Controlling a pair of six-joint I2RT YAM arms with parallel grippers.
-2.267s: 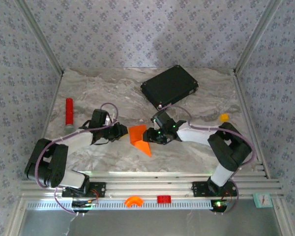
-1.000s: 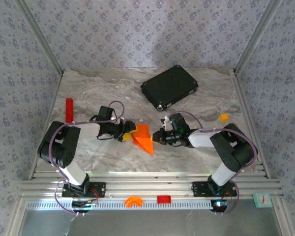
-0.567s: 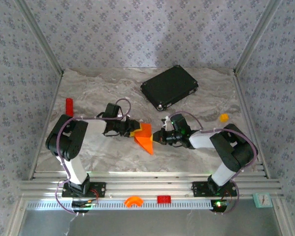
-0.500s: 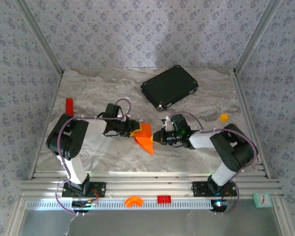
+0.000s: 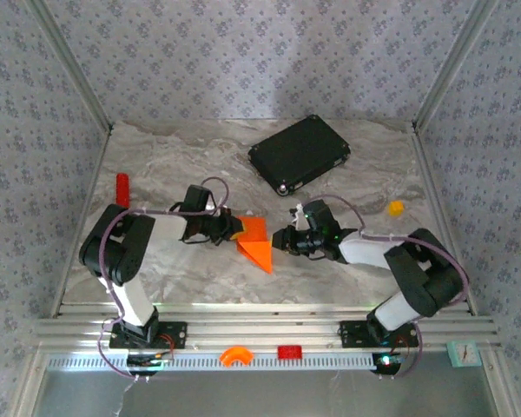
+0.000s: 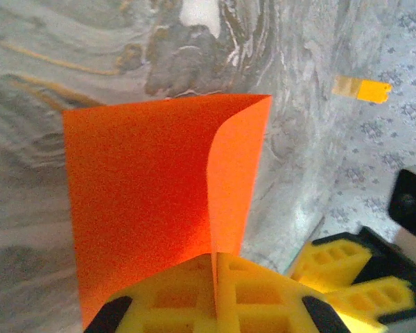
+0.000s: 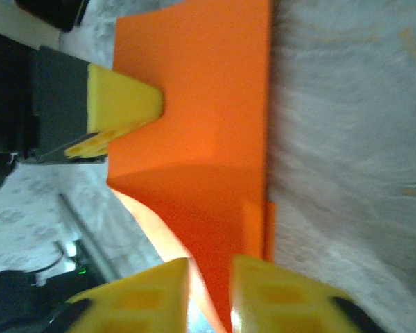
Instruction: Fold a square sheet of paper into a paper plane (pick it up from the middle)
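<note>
- Top view: the sheet [image 5: 256, 248], bright orange and partly folded to a point toward the near edge, lies on the marbled bench [image 5: 156, 165] between the two arms. The left fingers [image 5: 228, 228] meet its left edge and the right fingers [image 5: 284, 241] sit at its right edge. A black case [image 5: 300, 155] lies well behind
- Left wrist: the left fingers [image 6: 173, 302], yellow and ribbed, are together and clamped on the sheet [image 6: 139, 187] at its fold. One layer lies flat while the other flap curls up off the bench, so the crease looks soft rather than pressed
- Right wrist: the right fingers [image 7: 142, 295] stand slightly apart with the sheet's [image 7: 194, 104] edge in the gap, not pinching it. The surface is matte, with a shallow ridge across it, and a left fingertip rests on the far part
- Handling, as I judge it: the paper is thin, light and limp. It will likely skate on the smooth stone and take any dent as a stray crease
- The best hold seems to be the doubled folded edge, near the middle of its length, so that neither end droops. A light pinch should do
</note>
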